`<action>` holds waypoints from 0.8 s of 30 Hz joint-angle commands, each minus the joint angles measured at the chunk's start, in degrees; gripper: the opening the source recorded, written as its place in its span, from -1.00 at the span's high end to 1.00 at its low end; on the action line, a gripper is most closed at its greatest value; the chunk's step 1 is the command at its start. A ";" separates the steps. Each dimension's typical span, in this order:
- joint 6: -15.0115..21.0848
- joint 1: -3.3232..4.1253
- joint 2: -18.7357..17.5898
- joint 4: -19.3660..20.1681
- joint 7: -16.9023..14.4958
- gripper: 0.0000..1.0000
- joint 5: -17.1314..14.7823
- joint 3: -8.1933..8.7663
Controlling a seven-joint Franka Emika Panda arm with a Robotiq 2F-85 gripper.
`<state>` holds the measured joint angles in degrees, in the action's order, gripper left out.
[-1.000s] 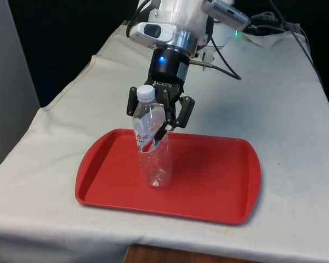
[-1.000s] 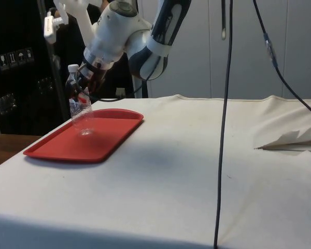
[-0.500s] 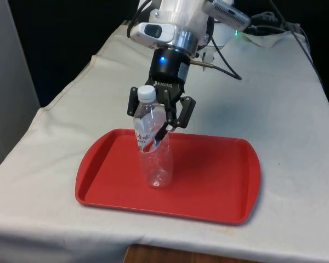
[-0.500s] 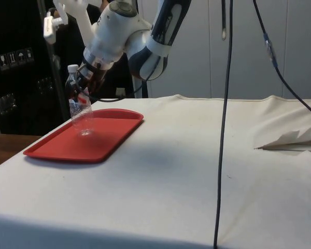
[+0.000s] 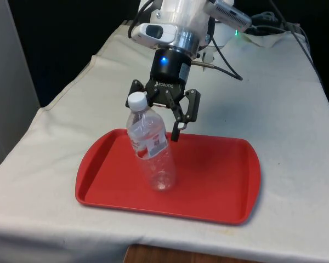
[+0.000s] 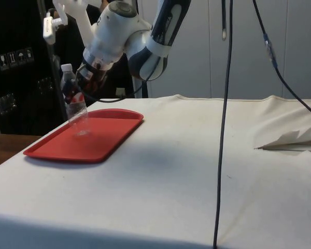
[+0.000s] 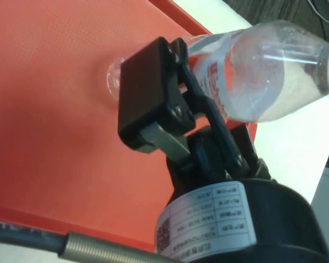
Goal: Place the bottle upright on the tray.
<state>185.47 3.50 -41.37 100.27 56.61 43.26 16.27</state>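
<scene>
On the red tray (image 5: 219,181), clear bottle (image 5: 151,145) stood tilted, hand (image 5: 163,118) spread wide just behind it, not gripping.

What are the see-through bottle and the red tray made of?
The bottle looks like thin clear plastic: you can see the tray through it, its sides show ridges, and it has a white cap and a red-and-white label. The tray is probably hard plastic too, smooth and evenly red with a raised rounded rim, though painted metal can't be ruled out.
</scene>
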 commanded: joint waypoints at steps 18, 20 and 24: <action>0.46 2.06 -0.06 0.46 0.80 -1.00 -0.17 1.43; 0.52 2.06 -0.06 0.63 0.74 -1.00 -0.11 1.38; 0.40 1.72 0.00 0.80 0.46 -1.00 -0.06 0.92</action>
<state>185.47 4.70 -41.37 101.24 56.61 43.26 16.27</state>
